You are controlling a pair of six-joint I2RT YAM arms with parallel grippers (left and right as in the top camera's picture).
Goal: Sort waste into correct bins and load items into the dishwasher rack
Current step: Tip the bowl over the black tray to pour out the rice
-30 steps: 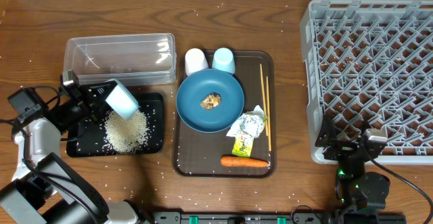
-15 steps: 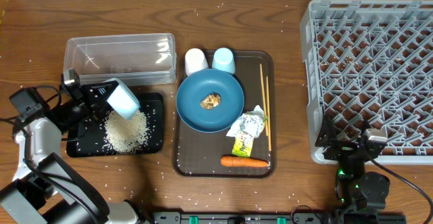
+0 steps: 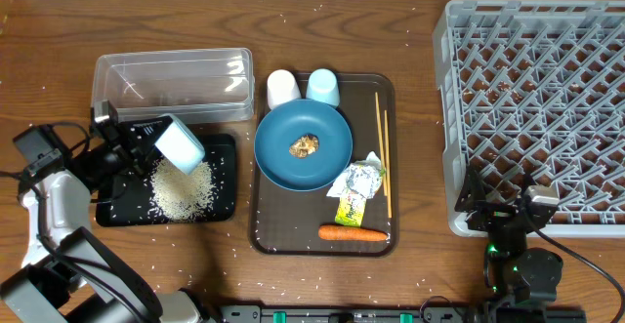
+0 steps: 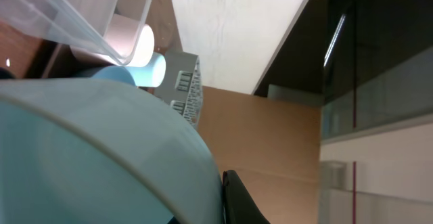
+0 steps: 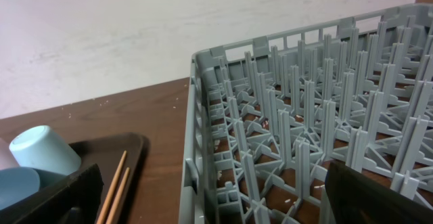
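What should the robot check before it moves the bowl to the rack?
1. Left gripper shut on bowl: ok.
2. Rice piled in the black tray: ok.
3. Bowl fully emptied: cannot tell, its inside is hidden.
4. Table free of spilled grains: not ok, grains lie scattered.
5. Rack has room: ok.
6. Right gripper out of the way: ok, open over the rack's front-left corner.

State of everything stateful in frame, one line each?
bowl: tipped over black tray, held by left gripper
black tray: holds rice pile
clear tub: looks empty
blue plate: food lump on it
light-blue cup: upside down
wrapper: crumpled
dishwasher rack: no dishes
right gripper: open
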